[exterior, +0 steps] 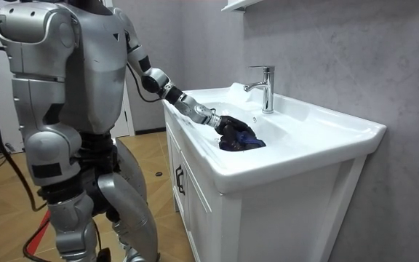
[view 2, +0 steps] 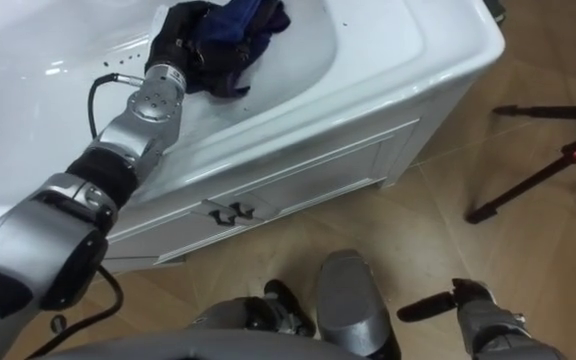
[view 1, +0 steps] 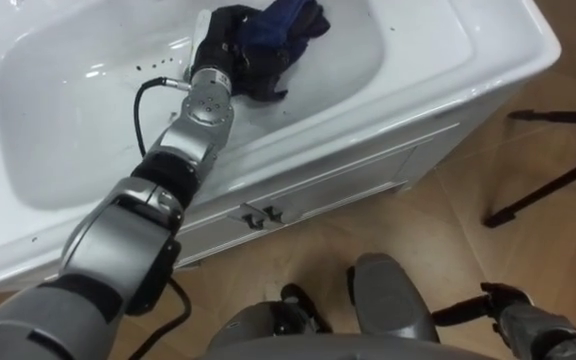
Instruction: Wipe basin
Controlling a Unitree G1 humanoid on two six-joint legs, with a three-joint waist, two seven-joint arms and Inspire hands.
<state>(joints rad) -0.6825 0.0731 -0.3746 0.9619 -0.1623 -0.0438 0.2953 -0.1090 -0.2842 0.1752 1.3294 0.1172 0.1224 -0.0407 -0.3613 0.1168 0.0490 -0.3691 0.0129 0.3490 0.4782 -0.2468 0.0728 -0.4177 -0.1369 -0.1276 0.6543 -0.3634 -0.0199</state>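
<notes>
The white basin point(view 1: 68, 110) is set in a white vanity, and I stand right in front of it. My left arm reaches from the lower left into the bowl. My left hand point(view 1: 218, 48) is shut on a crumpled dark blue cloth point(view 1: 286, 28) that rests on the basin's right inner slope. In the room view the cloth point(exterior: 242, 138) lies in the bowl in front of the tap, with my left hand point(exterior: 224, 124) on it. Low at my side, my right hand point(view 1: 488, 302) hangs over the floor with its fingers straight and holds nothing.
A chrome tap point(exterior: 266, 87) stands at the back of the basin. The vanity's doors carry two small dark handles point(view 1: 258, 214). Black tripod legs point(view 1: 558, 180) stand on the wooden floor to the right. A grey wall runs behind the vanity.
</notes>
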